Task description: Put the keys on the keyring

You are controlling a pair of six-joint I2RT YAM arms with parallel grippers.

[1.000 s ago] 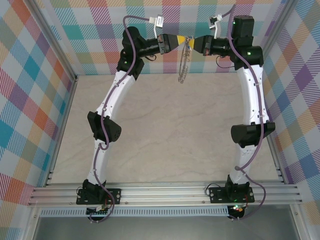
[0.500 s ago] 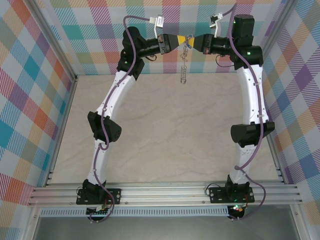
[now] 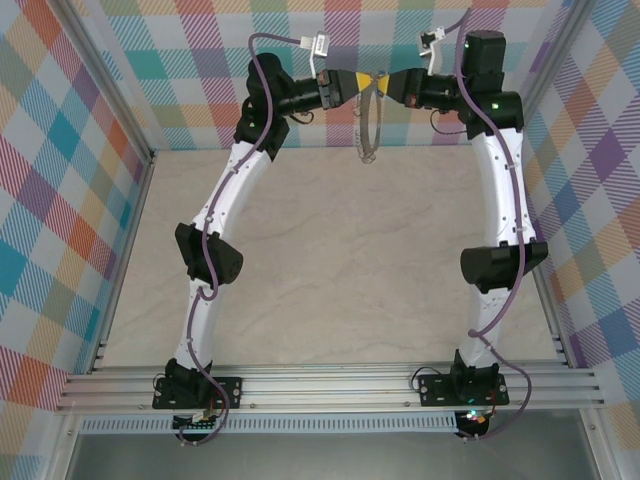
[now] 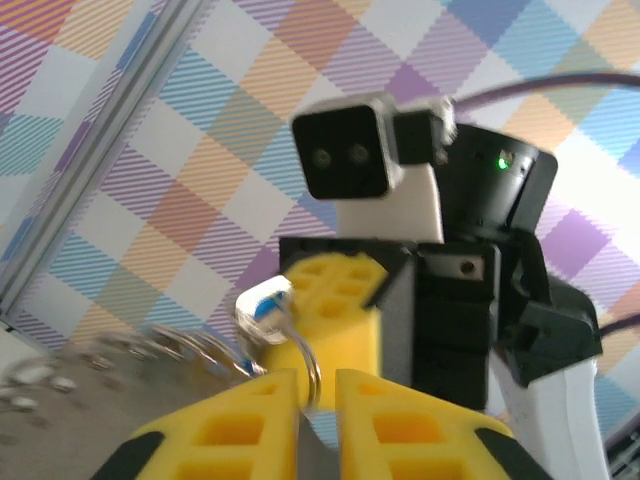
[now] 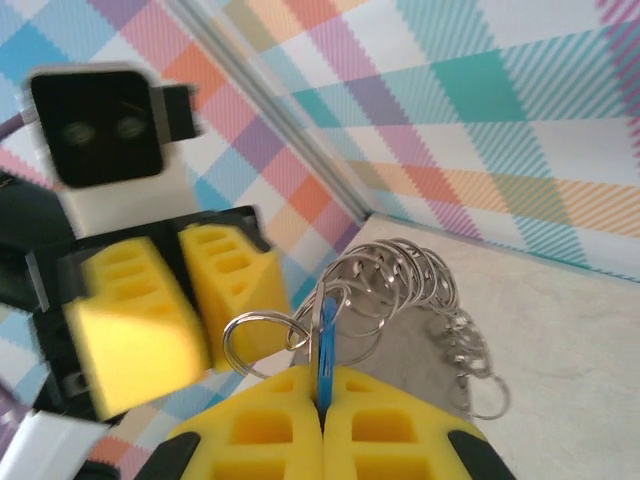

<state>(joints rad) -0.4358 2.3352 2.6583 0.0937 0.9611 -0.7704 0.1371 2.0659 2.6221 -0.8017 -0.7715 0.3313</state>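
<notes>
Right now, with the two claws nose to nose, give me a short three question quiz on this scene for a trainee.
1. True or false: the keyring lies flat on the table.
2. What is the right claw pinching? A: the blue key. B: a screw. C: nothing.
3. Fill in: the left claw has its jaws slightly ____, with a thin ring wire in the gap.

Key
1. False. It hangs in the air from where the claws meet.
2. A.
3. Open.
</notes>
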